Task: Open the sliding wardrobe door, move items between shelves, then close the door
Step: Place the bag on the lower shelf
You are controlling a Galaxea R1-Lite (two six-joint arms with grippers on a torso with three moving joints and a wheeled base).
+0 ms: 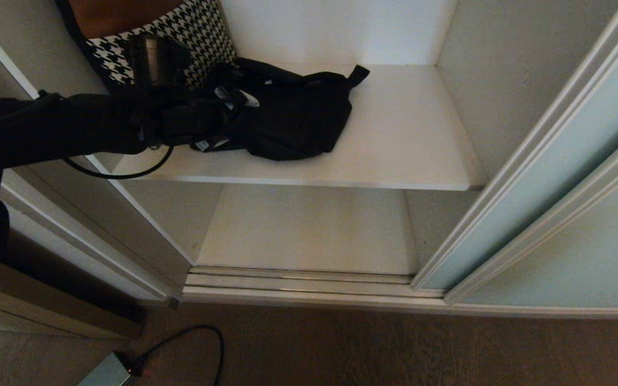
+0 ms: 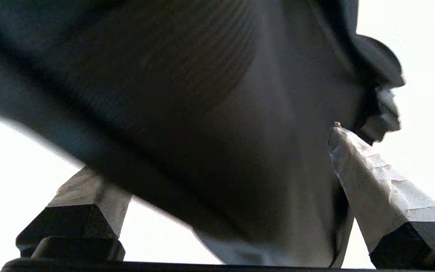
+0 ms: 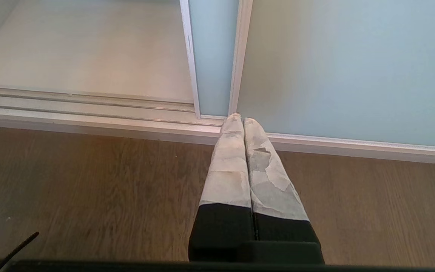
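**Left pincer spread wide at the black bag on the upper shelf**

The left pincer (image 1: pixel 218 120) reaches in from the left over the upper shelf (image 1: pixel 405 134), its jaws spread wide on either side of the near end of the black bag (image 1: pixel 293 115). In the left wrist view the two taped fingers (image 2: pixel 368 177) stand far apart with the bag's dark fabric (image 2: pixel 202 132) filling the space between them; whether the pads press on the cloth cannot be told. The bag lies slumped on the shelf board, a strap end poking up toward the back. Just behind the arm, at the shelf's back left corner, stands a houndstooth-patterned bag (image 1: pixel 201 32). Below is the lower shelf (image 1: pixel 309 228), then the door track (image 1: pixel 298 281) along the wardrobe's front edge. The sliding wardrobe door (image 1: pixel 545 177) is pushed to the right, leaving this bay open.

The right pincer (image 3: pixel 242 122) hangs parked low over the wooden floor (image 3: pixel 89 189), its taped fingers pressed together with nothing between them, pointing toward the foot of the door frame. A black cable (image 1: pixel 191 338) runs across the floor at the left.
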